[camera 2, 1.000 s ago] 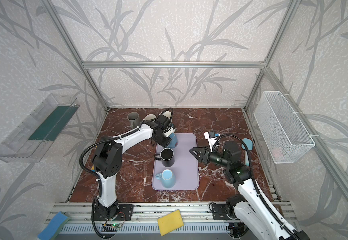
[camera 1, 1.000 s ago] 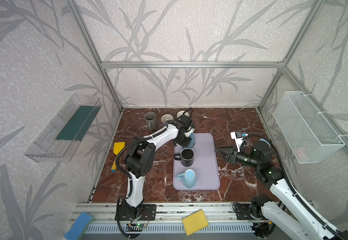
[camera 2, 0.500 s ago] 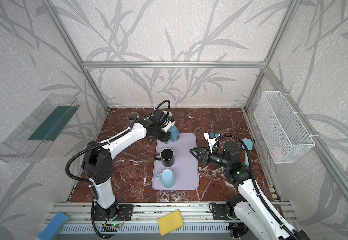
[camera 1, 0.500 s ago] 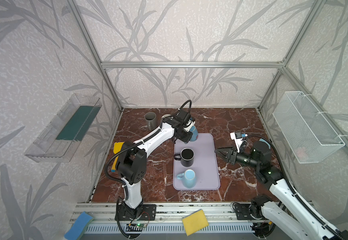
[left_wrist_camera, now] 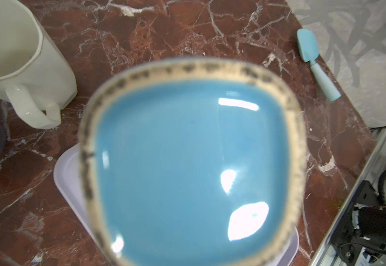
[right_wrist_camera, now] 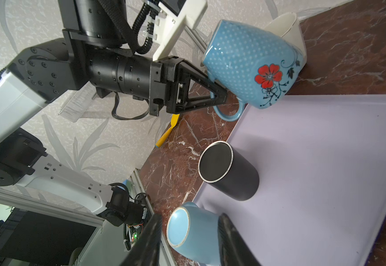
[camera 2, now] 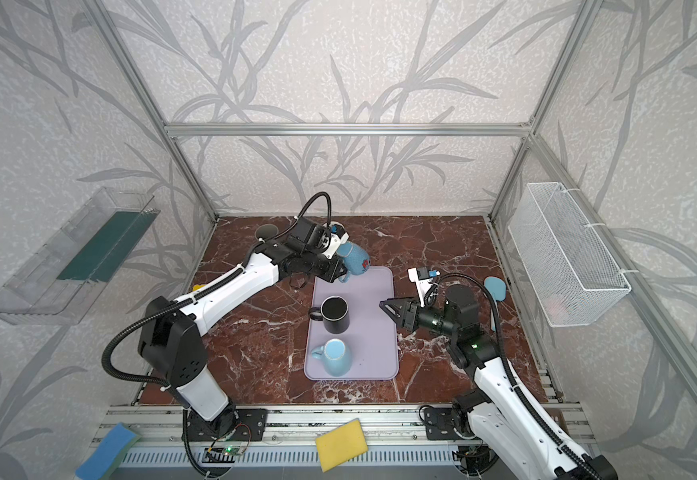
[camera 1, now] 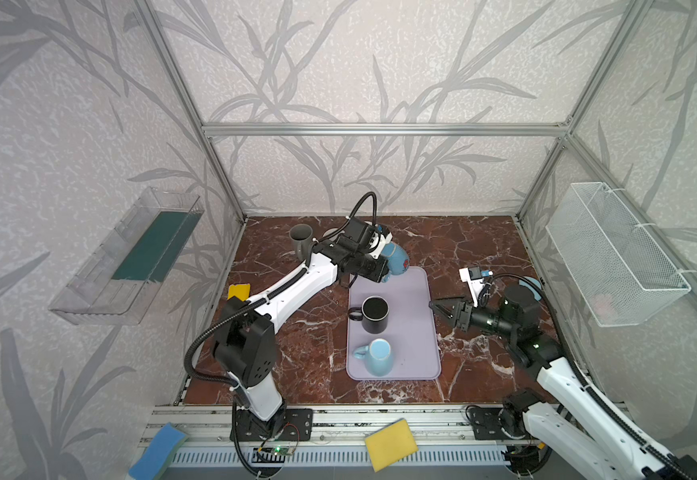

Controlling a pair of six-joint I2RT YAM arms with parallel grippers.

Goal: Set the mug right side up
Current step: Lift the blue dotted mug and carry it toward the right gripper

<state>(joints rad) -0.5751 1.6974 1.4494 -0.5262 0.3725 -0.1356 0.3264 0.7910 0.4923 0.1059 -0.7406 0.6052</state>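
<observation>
A blue dotted mug (camera 1: 396, 259) (camera 2: 355, 261) (right_wrist_camera: 252, 62) with a red flower hangs tilted in the air over the far end of the lilac tray (camera 1: 413, 332) (camera 2: 376, 332) (right_wrist_camera: 325, 161). My left gripper (camera 1: 382, 272) (camera 2: 337, 272) (right_wrist_camera: 219, 89) is shut on its handle. The mug's glazed base (left_wrist_camera: 187, 161) fills the left wrist view and hides the jaws there. My right gripper (camera 1: 436, 306) (camera 2: 386, 307) (right_wrist_camera: 189, 244) hovers open by the tray's right edge, holding nothing. On the tray stand a black mug (camera 1: 375, 313) (right_wrist_camera: 229, 175), mouth up, and a light blue mug (camera 1: 378, 357) (right_wrist_camera: 192, 232), base up.
A grey cup (camera 1: 300, 241) and a white mug (left_wrist_camera: 14, 64) stand at the back left. A light blue spatula (left_wrist_camera: 314, 62) (camera 2: 494, 289) lies at the right, a yellow one (camera 1: 238, 291) at the left. A wire basket (camera 1: 613, 253) and a clear bin (camera 1: 130, 257) hang on the side walls.
My left arm has raised the flowered mug off the tray's far end and tipped it over. The right arm has stayed still.
</observation>
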